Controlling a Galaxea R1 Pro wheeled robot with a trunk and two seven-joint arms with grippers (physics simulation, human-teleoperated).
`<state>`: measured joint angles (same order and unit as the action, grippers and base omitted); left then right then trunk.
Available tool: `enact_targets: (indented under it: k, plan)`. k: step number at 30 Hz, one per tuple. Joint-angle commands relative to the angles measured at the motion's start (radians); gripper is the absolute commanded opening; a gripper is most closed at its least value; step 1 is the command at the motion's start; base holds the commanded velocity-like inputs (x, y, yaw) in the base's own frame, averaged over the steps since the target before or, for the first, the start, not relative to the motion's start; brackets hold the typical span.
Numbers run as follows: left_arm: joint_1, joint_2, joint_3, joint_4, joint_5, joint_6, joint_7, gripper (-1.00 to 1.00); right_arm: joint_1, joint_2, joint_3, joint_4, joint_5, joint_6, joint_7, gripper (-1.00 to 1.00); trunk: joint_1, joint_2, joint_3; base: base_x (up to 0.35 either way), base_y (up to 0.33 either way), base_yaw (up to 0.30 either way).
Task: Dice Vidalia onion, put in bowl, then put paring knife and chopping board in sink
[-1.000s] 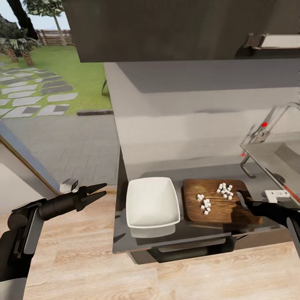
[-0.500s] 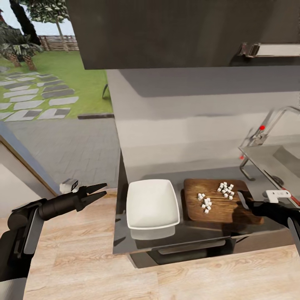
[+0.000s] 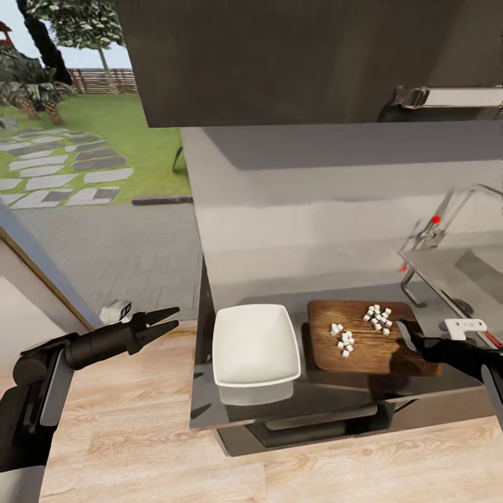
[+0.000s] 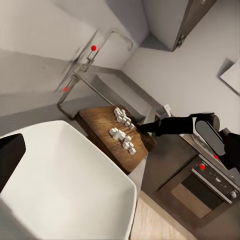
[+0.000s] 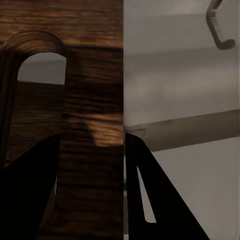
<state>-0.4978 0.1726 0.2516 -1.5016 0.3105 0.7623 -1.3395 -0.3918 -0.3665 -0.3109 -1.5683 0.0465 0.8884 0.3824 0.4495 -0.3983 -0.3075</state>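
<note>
1. I see the countertop ending in a front edge just below the bowl and the board; its left end stops just left of the bowl, with open wooden floor beyond it where my left arm hangs.
2. My left gripper sits off the counter's left end, well apart from the bowl, fingers slightly spread and holding nothing; there is free room between it and the bowl.
3. My right gripper is at the board's right end; in the right wrist view its two fingers straddle the board's edge beside the slot hole, closed on the board as far as I can tell.
4. The board is held up level in my right gripper, long axis running left to right along the counter, slot end toward the sink; the bowl stands just beside its left end, not touching.
5. Count: one board, one bowl; onion dice in two loose clusters on the board, roughly ten in the far one and about eight in the near one.
6. The sink lies to the right of the board, its tap with a red knob behind it.
</note>
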Motion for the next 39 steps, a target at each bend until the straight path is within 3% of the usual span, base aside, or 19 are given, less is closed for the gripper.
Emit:
enact_targets:
  k: [1, 19, 25, 39]
  plan:
    - [-0.001, 0.0, 0.0, 0.0, 0.002, 0.011, -0.002, 1.0, -0.001, 0.0, 0.0, -0.001, 0.005, 0.004, 0.006, -1.0, 0.001, -0.002, 0.0, 0.0, 0.0, 0.0]
    - [-0.001, 0.0, 0.001, 0.0, 0.002, 0.011, -0.001, 1.0, -0.001, 0.0, -0.003, -0.001, 0.005, 0.006, 0.007, -1.0, 0.001, -0.002, 0.03, 0.0, 0.0, 0.0]
    - [-0.001, 0.002, 0.0, 0.0, 0.045, 0.011, 0.0, 1.0, -0.001, 0.0, 0.004, -0.001, 0.006, 0.006, 0.006, -1.0, 0.001, -0.002, 0.04, 0.0, 0.0, 0.0]
    - [-0.001, 0.002, 0.0, 0.0, 0.047, 0.011, 0.001, 1.0, -0.001, 0.0, 0.004, -0.001, 0.005, 0.007, 0.006, -1.0, 0.001, -0.002, 0.063, 0.0, 0.0, 0.0]
